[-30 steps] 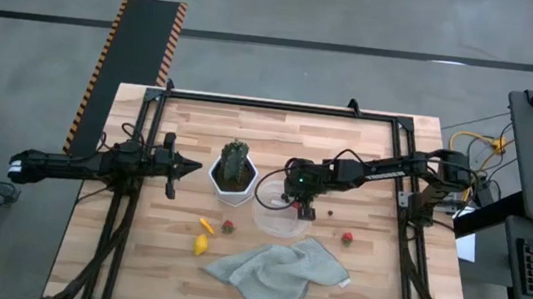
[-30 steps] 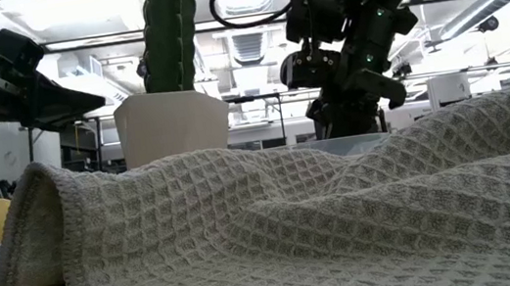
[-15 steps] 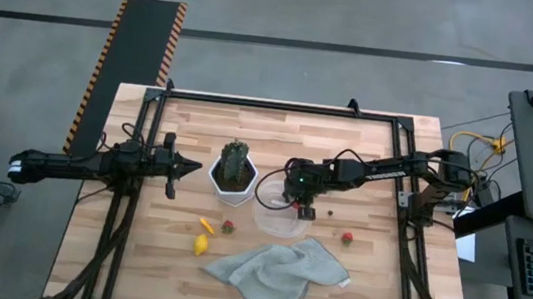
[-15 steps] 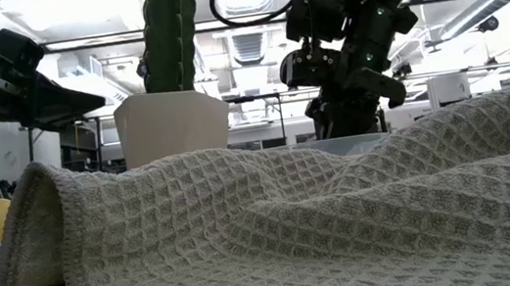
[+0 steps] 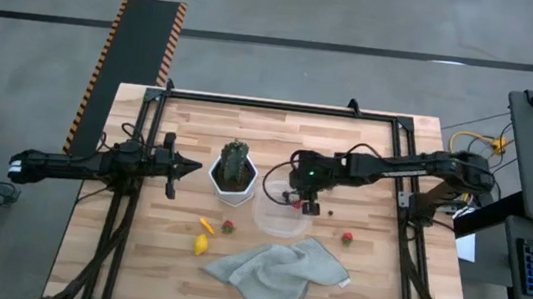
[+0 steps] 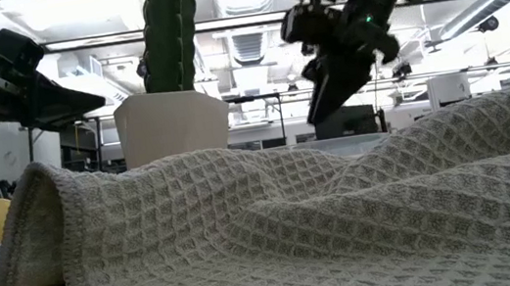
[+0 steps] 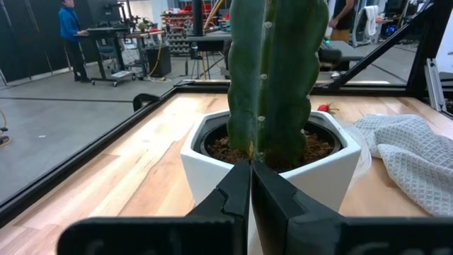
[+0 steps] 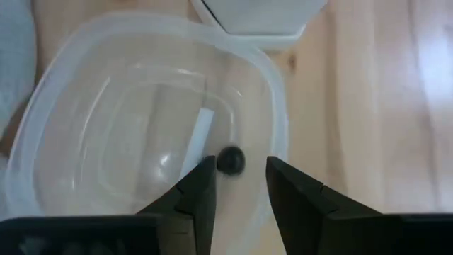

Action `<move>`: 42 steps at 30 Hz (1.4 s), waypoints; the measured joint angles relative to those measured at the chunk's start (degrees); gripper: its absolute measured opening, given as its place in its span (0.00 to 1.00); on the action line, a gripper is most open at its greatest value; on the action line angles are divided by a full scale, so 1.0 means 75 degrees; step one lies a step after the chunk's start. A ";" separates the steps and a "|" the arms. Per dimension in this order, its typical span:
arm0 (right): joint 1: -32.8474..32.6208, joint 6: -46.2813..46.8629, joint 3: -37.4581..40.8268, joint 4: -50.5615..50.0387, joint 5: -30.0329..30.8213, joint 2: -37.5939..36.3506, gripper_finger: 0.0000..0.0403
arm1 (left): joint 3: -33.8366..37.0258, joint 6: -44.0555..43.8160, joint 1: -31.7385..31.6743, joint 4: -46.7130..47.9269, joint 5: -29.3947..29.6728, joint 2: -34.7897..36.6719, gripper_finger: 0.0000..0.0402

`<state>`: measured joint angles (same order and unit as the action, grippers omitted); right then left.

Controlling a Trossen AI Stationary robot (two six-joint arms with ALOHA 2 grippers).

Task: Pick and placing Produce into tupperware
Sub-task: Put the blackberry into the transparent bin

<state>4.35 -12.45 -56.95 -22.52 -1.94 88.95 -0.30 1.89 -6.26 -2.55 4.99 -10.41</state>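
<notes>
Right gripper (image 8: 236,185): you see it poised over the clear tub (image 8: 85,92), fingers apart, nothing clamped between them; from overhead it sits at the tub's far right edge (image 5: 303,196).
Dark berry (image 8: 230,160): it lies inside the tub near the wall, showing just between your spread fingers.
Left gripper (image 7: 250,185): fingers pressed together, empty, pointing at the white hexagonal pot (image 7: 322,170) with the green cactus (image 7: 276,71); overhead it waits at the table's left side (image 5: 187,169).
Tub position: just right of the pot (image 5: 232,184), touching or almost touching it, with the grey waffle cloth (image 5: 278,268) near its front edge.
Produce still on the wood: a strawberry (image 5: 228,227) and two yellow pieces (image 5: 203,236) lie left of the cloth; another strawberry (image 5: 347,237) sits at the cloth's right; a tiny dark berry (image 5: 330,213) rests right of the tub.
Surface: pale butcher-block table (image 5: 367,151) in a black frame.
Room: you look out on grey concrete floor, a hazard-striped ramp (image 5: 125,63), and beyond, desks and a standing person (image 7: 69,35).
</notes>
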 joint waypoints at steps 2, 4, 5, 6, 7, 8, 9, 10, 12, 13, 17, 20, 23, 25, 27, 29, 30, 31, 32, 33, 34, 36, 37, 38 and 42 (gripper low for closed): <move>0.0068 0.0000 0.0003 -0.0465 0.0307 -0.0322 0.30 | 0.0000 0.0000 0.0001 -0.0004 0.0000 -0.0005 0.00; 0.0174 0.0013 0.0011 -0.0867 0.0590 -0.0660 0.30 | 0.0000 0.0000 0.0002 0.0001 0.0000 -0.0001 0.00; 0.0232 0.0064 0.0050 -0.1027 0.0689 -0.0821 0.31 | 0.0000 0.0000 0.0002 -0.0006 0.0000 0.0000 0.00; 0.0304 0.0140 0.0104 -0.1130 0.0737 -0.0970 0.31 | 0.0000 0.0000 0.0000 -0.0005 0.0000 -0.0004 0.00; 0.0376 0.0234 0.0185 -0.1196 0.0753 -0.1123 0.31 | 0.0000 0.0000 0.0002 0.0004 0.0000 -0.0006 0.00; 0.0445 0.0324 0.0300 -0.1252 0.0750 -0.1263 0.32 | 0.0000 0.0000 0.0002 0.0002 0.0000 0.0000 0.00; 0.0509 0.0423 0.0447 -0.1269 0.0750 -0.1420 0.32 | 0.0000 0.0000 0.0000 -0.0006 0.0000 0.0002 0.00; 0.0574 0.0502 0.0591 -0.1281 0.0751 -0.1564 0.32 | 0.0000 0.0000 0.0000 -0.0008 0.0000 0.0000 0.00; 0.0680 0.0666 0.0898 -0.1298 0.0754 -0.1849 0.33 | 0.0000 0.0000 0.0002 -0.0001 0.0000 0.0003 0.00; 0.0722 0.0779 0.1057 -0.1319 0.0756 -0.1992 0.34 | 0.0000 0.0000 0.0000 -0.0006 0.0000 0.0006 0.00; 0.0780 0.1262 0.1603 -0.1320 0.0756 -0.2504 0.37 | 0.0000 0.0000 0.0002 -0.0006 0.0002 0.0000 0.00; 0.0774 0.1586 0.1913 -0.1295 0.0757 -0.2726 0.42 | 0.0000 0.0000 0.0000 -0.0003 0.0002 0.0005 0.00; 0.0774 0.1861 0.2211 -0.1250 0.0884 -0.2771 0.46 | 0.0000 0.0001 0.0000 -0.0003 0.0000 0.0003 0.00; 0.0774 0.2081 0.2405 -0.1145 0.0983 -0.2740 0.48 | 0.0000 0.0003 0.0002 -0.0003 0.0001 0.0002 0.00; 0.0774 0.2294 0.2568 -0.1100 0.1241 -0.2739 0.49 | 0.0000 0.0003 0.0002 -0.0003 0.0000 0.0000 0.00; 0.0774 0.2504 0.2700 -0.1078 0.1483 -0.2747 0.50 | 0.0000 0.0001 0.0000 -0.0004 0.0003 0.0003 0.00; 0.0775 0.2609 0.2751 -0.1062 0.1601 -0.2752 0.50 | 0.0000 0.0003 0.0002 -0.0005 0.0003 0.0008 0.00; 0.0777 0.2689 0.2789 -0.1021 0.1666 -0.2754 0.50 | 0.0000 0.0003 0.0001 -0.0007 0.0003 0.0004 0.00; 0.0777 0.2736 0.2823 -0.0922 0.1673 -0.2754 0.50 | 0.0000 0.0003 0.0001 -0.0010 0.0003 0.0000 0.00; 0.0777 0.2761 0.2860 -0.0780 0.1665 -0.2744 0.50 | 0.0000 0.0003 0.0002 -0.0002 0.0003 0.0002 0.00; 0.0774 0.2774 0.2911 -0.0624 0.1665 -0.2740 0.50 | 0.0000 0.0003 0.0000 -0.0006 0.0003 0.0005 0.00; 0.0774 0.2796 0.3025 -0.0331 0.1630 -0.2713 0.50 | 0.0000 0.0003 0.0000 -0.0008 0.0003 0.0006 0.00; 0.0774 0.2852 0.3066 -0.0224 0.1622 -0.2702 0.50 | 0.0000 0.0003 0.0000 -0.0003 0.0003 0.0006 0.00; 0.0774 0.2887 0.3116 -0.0169 0.1616 -0.2697 0.50 | 0.0000 0.0003 0.0000 -0.0007 0.0003 0.0006 0.00; 0.0774 0.3075 0.3381 0.0003 0.1610 -0.2637 0.50 | 0.0000 0.0003 0.0001 -0.0007 0.0003 -0.0003 0.00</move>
<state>10.15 10.61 -31.59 -22.50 10.14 69.17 -0.30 1.91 -6.25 -2.60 5.02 -10.44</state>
